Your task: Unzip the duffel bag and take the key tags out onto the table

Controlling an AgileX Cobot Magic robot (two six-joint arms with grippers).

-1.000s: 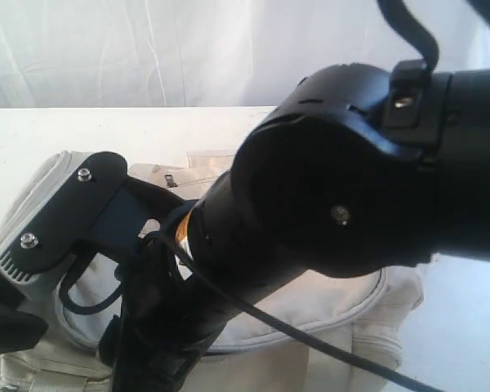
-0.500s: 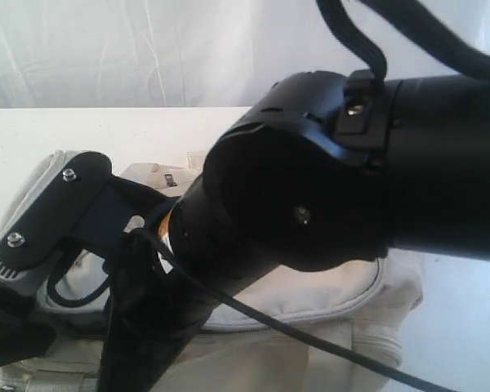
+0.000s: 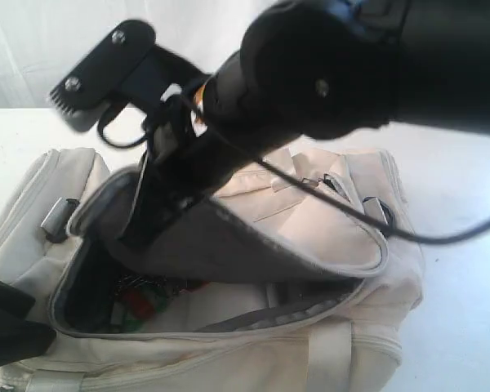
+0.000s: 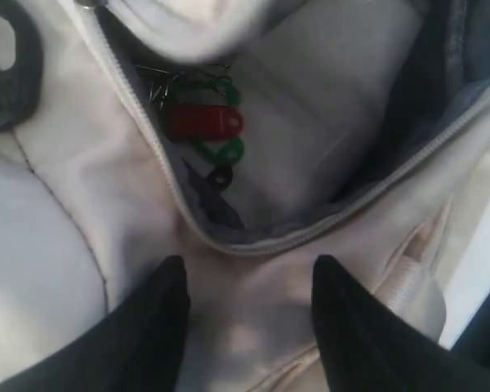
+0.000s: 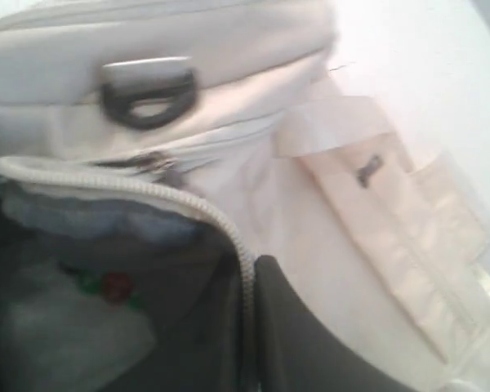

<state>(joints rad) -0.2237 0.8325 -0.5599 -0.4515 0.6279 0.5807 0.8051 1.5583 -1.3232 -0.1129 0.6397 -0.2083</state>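
Note:
The beige duffel bag point(image 3: 343, 347) lies on the white table point(image 3: 465, 327) with its zipper undone. My right gripper point(image 3: 143, 230) is shut on the zipper edge of the top flap point(image 3: 253, 245) and holds it up, so the dark lining shows. In the right wrist view the gripper point(image 5: 249, 268) pinches that toothed edge. The key tags point(image 3: 139, 304) lie inside on the bag's floor, red and green ones showing point(image 4: 206, 122). My left gripper point(image 4: 247, 273) hovers open over the bag's end just outside the opening, with nothing between its fingers.
My right arm point(image 3: 376, 65) fills the upper part of the exterior view and hides the back of the bag. A black-and-metal strap ring point(image 5: 147, 94) sits on the bag's end. White curtain point(image 3: 33, 49) hangs behind the table.
My right gripper has shut on the flap's zipper edge and risen with it, pulling the bag open. The key tags inside have come into view. The left gripper stays open.

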